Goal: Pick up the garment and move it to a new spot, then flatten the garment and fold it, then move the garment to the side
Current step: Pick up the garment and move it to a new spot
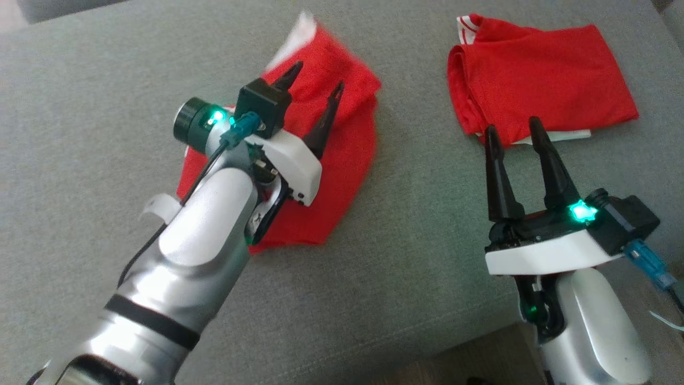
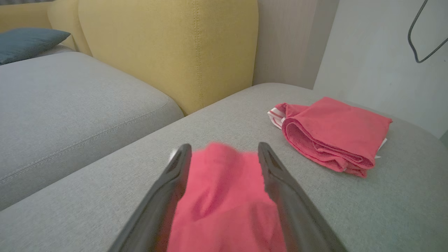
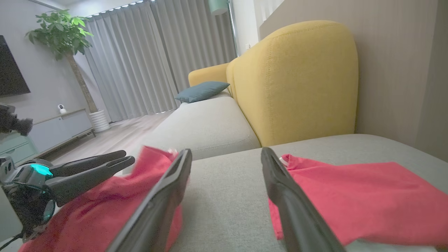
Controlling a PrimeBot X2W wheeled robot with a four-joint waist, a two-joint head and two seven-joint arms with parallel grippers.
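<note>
The red garment (image 1: 347, 155) lies crumpled on the grey seat cushion (image 1: 107, 107), left of centre in the head view. Its long axis runs diagonally from near left to far right, with a blurred white edge (image 1: 300, 33) at the far tip. The left gripper (image 1: 318, 76) hangs over it, fingers spread and not closed on the cloth (which shows blurred between them in the left wrist view). The right gripper (image 1: 512, 126) is spread wide and empty, tips by the near edge of a second, folded red garment (image 1: 539, 80) lying crosswise. The left wrist view shows that one's stacked layers (image 2: 315, 150) and a yellow backrest (image 2: 168, 52); the right wrist view shows the left gripper side-on above the cloth
</note>
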